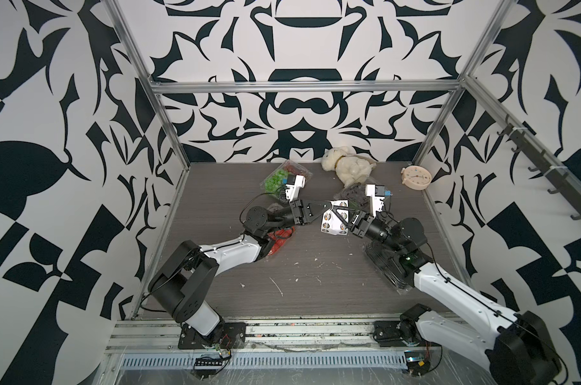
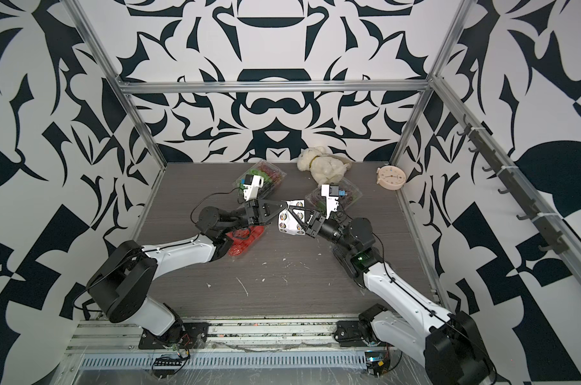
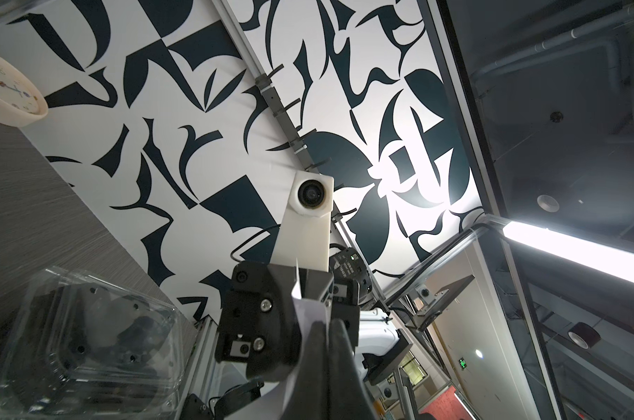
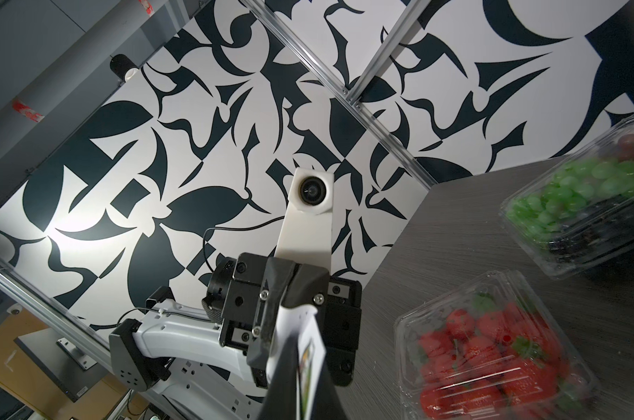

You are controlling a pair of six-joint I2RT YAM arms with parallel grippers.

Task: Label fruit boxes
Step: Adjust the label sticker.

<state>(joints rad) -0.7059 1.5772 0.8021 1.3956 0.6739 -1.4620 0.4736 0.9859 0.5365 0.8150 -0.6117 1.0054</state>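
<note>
A white sticker sheet (image 1: pixel 332 224) with round labels hangs above the table's middle. My left gripper (image 1: pixel 328 207) and right gripper (image 1: pixel 333 210) meet tip to tip at the sheet's upper edge, each shut on it. The left wrist view shows the paper (image 3: pixel 308 312) pinched in the left gripper (image 3: pixel 326 349). The right wrist view shows the sheet (image 4: pixel 301 322) between the right gripper's (image 4: pixel 304 367) fingers. The grape box (image 1: pixel 275 180) lies at the back left. The strawberry box (image 1: pixel 280 241) sits under my left forearm. A clear box with dark fruit (image 1: pixel 350 196) is behind the right wrist. Another clear box (image 1: pixel 382 266) lies under my right arm.
A white plush toy (image 1: pixel 345 165) lies at the back, a round clock (image 1: pixel 415 178) in the back right corner. Metal frame posts and patterned walls close in the table's sides. White scraps (image 1: pixel 275 285) dot the grey tabletop (image 1: pixel 315 293) toward the front.
</note>
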